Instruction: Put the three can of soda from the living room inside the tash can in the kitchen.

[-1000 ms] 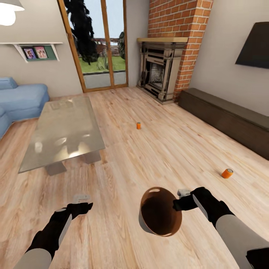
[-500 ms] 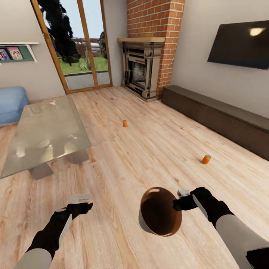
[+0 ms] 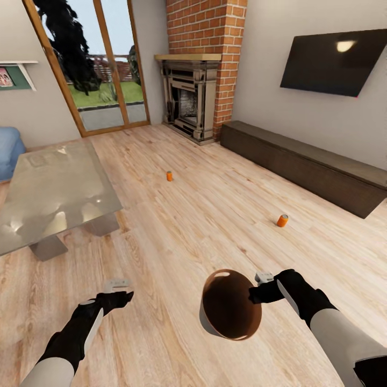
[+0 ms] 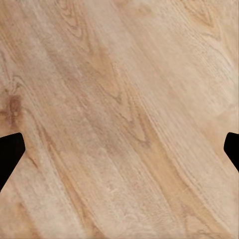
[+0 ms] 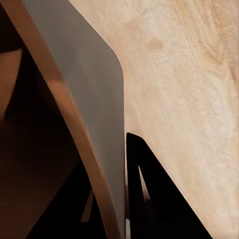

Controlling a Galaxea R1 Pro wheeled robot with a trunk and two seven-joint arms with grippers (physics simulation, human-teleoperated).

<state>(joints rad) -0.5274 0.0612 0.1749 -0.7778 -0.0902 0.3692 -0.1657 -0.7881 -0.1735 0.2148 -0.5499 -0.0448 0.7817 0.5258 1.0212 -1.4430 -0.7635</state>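
Two grippers show at the near edge of the head view. The right gripper [image 3: 257, 287] is pinched on the rim of the tash can [image 3: 230, 312], which hangs tilted above the wooden floor [image 3: 177, 236] with its brown inside facing the camera; in the right wrist view the bin's wall [image 5: 84, 99] runs between the dark fingers [image 5: 149, 194], one inside and one outside the rim. The left gripper [image 3: 119, 288] hangs apart from the bin, over bare floor, holding nothing; in the left wrist view its dark fingertips [image 4: 9, 152] stand at opposite edges, jaws spread wide over the planks [image 4: 119, 119]. Farther out, to the right, one orange soda can [image 3: 282, 220] stands on the floor near the long dark bench [image 3: 306, 161], well apart from both grippers. Beyond it, near mid-room, a second orange soda can [image 3: 169, 176] stands upright on the floor, just past the corner of the glass coffee table [image 3: 48, 188]. Against the far wall stand a brick fireplace [image 3: 193, 97] and glazed doors [image 3: 102, 64]; a dark screen [image 3: 333, 62] hangs on the right wall.
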